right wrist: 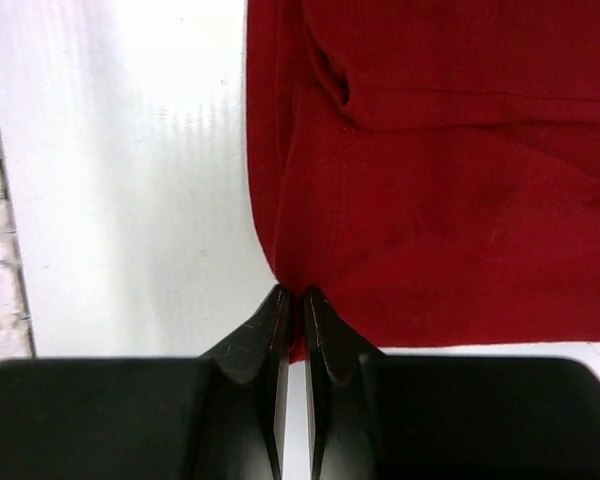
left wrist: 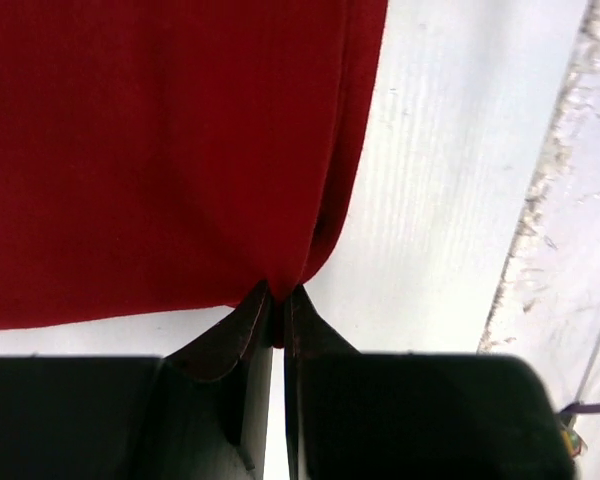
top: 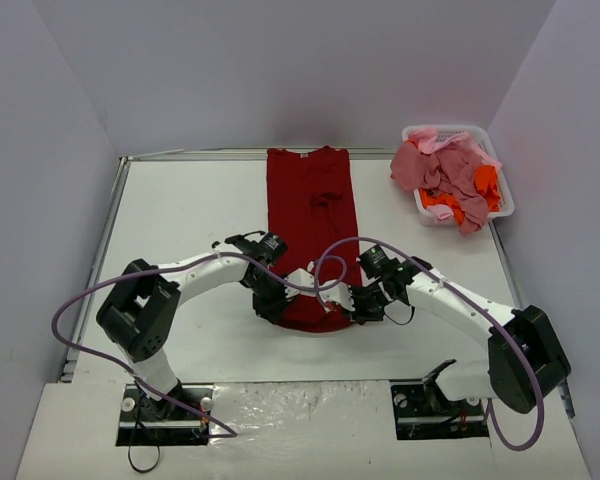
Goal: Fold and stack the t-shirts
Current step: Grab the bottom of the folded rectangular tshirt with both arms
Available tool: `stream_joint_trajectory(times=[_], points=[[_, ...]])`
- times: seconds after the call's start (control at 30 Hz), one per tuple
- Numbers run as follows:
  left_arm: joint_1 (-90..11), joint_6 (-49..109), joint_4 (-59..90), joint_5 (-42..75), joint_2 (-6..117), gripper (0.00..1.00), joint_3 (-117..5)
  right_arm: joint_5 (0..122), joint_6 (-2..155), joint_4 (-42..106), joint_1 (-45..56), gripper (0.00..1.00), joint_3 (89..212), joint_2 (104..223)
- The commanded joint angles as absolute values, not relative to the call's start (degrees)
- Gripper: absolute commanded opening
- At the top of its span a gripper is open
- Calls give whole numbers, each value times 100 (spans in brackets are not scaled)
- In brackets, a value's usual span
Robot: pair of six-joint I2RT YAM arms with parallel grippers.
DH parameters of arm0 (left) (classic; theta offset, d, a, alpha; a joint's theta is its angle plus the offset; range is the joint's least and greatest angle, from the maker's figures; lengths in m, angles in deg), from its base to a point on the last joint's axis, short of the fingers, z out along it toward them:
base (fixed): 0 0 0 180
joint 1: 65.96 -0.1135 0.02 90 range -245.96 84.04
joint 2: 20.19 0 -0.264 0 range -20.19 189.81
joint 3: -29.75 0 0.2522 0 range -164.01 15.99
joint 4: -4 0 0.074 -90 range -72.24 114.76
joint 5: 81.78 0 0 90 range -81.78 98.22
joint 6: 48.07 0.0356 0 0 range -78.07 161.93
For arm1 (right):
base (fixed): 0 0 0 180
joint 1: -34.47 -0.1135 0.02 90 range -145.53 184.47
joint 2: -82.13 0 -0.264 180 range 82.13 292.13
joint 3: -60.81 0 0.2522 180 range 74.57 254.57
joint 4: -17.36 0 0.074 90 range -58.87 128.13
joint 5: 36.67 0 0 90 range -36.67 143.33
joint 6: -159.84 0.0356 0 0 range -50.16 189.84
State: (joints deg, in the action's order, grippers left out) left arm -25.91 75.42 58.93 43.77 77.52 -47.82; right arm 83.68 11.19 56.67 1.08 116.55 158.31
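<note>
Left gripper pinches dark red t-shirt at near-left corner, right gripper pinches near-right corner. Pink and orange t-shirts heaped in white basket, far right.

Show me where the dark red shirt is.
From above, the dark red shirt lies in a long strip down the table's middle, left of the white basket, its near corners pinched by the left gripper and right gripper.

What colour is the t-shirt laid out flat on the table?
The t-shirt is plain dark red, with no pattern. The top external view shows it best.
</note>
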Motion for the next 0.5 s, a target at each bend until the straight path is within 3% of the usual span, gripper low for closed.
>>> stream_joint_trajectory(times=[0.0, 0.47], points=[[-2579, 8165, 6565, 4855, 7544, 2, -5072, 8804, 938, 6451, 204, 0, 11939, 15552], [-2588, 9184, 7840, 5462, 7482, 2, -5493, 9719, 42, 7831, 310, 0, 12449, 15622]])
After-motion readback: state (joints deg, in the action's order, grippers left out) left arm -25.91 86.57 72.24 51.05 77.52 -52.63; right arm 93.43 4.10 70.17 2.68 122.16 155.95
